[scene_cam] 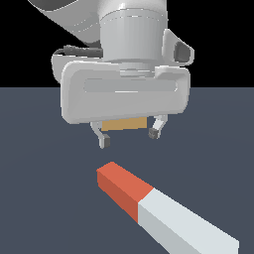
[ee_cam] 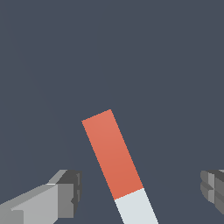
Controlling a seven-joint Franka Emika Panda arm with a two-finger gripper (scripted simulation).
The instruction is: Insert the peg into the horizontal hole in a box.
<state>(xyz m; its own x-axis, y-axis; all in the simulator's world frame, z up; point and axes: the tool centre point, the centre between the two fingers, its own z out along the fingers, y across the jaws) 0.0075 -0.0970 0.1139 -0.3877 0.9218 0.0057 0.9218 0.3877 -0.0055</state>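
The peg (scene_cam: 163, 208) lies flat on the dark floor, its red-orange end toward the gripper and its pale grey-white rest running to the exterior view's lower right. It also shows in the wrist view (ee_cam: 114, 157). My gripper (scene_cam: 130, 137) hovers above the floor behind the peg's red end, open and empty, fingers wide apart. In the wrist view the gripper (ee_cam: 140, 192) has the peg lying between its fingertips (ee_cam: 65, 197), well below them. The tan box (scene_cam: 124, 124) shows only as a strip behind the gripper. Its hole is hidden.
The dark blue-grey floor (scene_cam: 39, 188) spreads around the peg. The white hand body (scene_cam: 124, 94) covers most of the box. Nothing else is in view.
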